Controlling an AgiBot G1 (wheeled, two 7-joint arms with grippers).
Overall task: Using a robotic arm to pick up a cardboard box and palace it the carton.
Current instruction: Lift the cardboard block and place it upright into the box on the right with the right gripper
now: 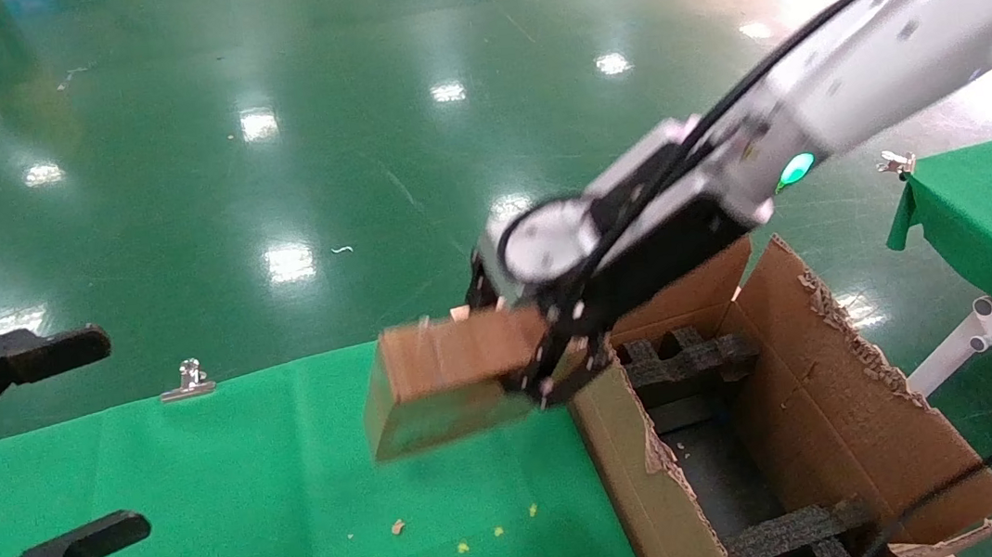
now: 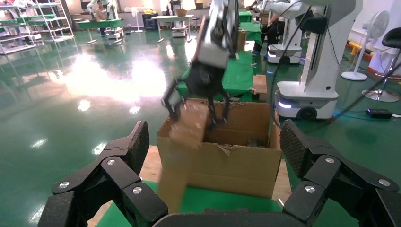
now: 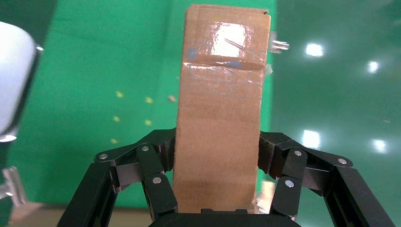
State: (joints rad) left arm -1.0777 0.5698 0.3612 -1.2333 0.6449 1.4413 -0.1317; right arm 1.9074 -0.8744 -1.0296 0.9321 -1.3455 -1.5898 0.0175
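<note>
glossy green floor behind, right gripper [image 1: 551, 347] clamps flat brown cardboard box [image 1: 443, 383] beside corrugated carton [image 1: 846, 397].

Our white right arm [image 1: 881, 48] slants down from the upper right, its gripper [image 1: 551, 347] with jaws clamped shut on what it carries, while our left gripper [image 1: 6, 484] hangs idle at the left edge, jaws spread wide.

glossy white robotic arm [image 1: 880, 38], green ring light, black cable, black linked gripper fingers [image 3: 156, 175]
</note>
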